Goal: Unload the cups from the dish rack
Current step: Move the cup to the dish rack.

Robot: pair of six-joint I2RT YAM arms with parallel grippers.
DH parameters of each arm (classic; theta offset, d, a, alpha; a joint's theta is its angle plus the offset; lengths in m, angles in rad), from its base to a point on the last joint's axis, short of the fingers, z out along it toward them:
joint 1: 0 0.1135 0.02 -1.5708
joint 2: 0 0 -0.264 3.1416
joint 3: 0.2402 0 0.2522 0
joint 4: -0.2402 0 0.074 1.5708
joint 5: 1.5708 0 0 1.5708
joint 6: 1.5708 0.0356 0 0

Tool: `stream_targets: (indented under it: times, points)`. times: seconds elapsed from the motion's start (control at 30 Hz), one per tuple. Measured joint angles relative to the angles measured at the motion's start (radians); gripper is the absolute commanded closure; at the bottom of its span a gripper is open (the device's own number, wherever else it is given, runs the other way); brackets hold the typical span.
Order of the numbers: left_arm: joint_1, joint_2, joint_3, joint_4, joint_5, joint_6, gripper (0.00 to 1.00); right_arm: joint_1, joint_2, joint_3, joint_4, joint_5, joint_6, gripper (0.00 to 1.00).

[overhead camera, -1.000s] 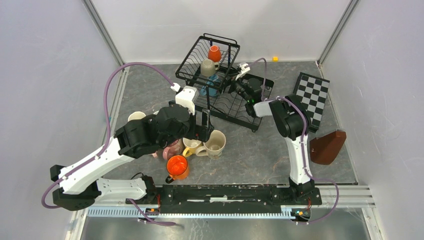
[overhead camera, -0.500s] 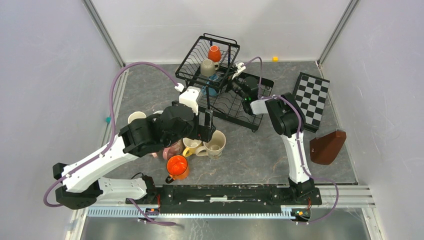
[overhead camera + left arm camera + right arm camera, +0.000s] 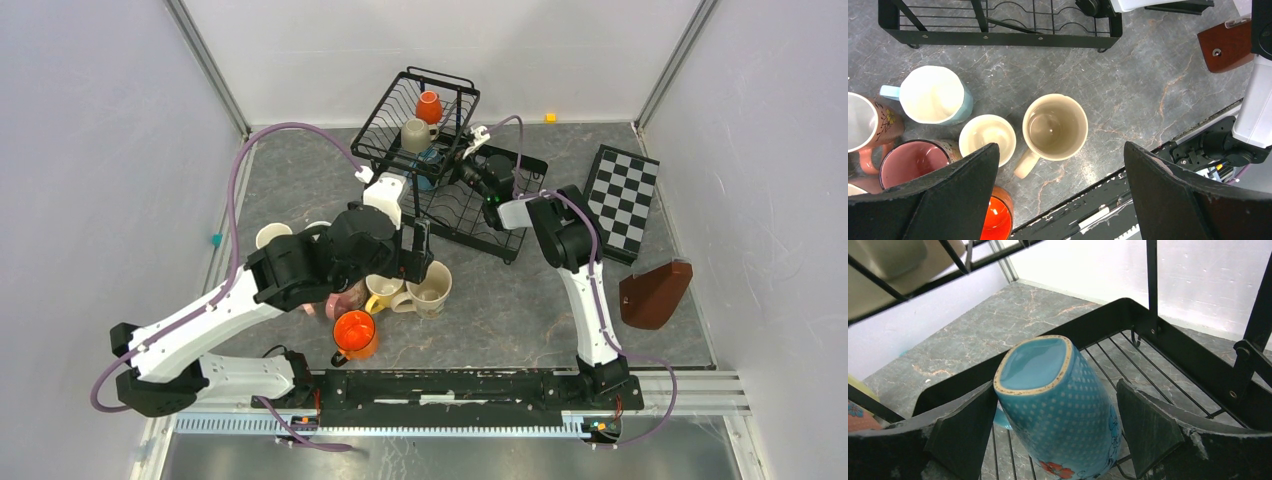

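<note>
Our right gripper [image 3: 1055, 388] stands spread wide, one finger on either side of the blue cup [image 3: 1063, 415], gripping nothing yet. The cup lies tilted on the wires of the lower tray of the dish rack [image 3: 1098, 315]. Its base is turned up toward the upper middle of the wrist view, and its long axis runs down to the bottom centre, between the fingers. We judge that closing straight across its body is the move, and this arm is much the nearer.

The upper basket sits right above, its bars crossing the upper left, so we would have to draw the cup out low. A beige cup [image 3: 415, 135] and an orange cup [image 3: 429, 105] sit in that basket.

Our left gripper [image 3: 1060, 150] hangs open and empty over the unloaded cups, with a cream mug [image 3: 1054, 125] right beneath it. A checkered board [image 3: 622, 195] lies at the right, well apart.
</note>
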Motion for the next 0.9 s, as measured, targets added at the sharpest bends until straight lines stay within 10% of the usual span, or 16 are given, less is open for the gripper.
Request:
stream_targets:
  times: [0.9]
  points:
    - [0.013, 0.026, 0.004, 0.0, 0.024, 0.0, 0.0, 0.002, 0.045, 0.082, 0.05, 0.043, 0.049, 0.12]
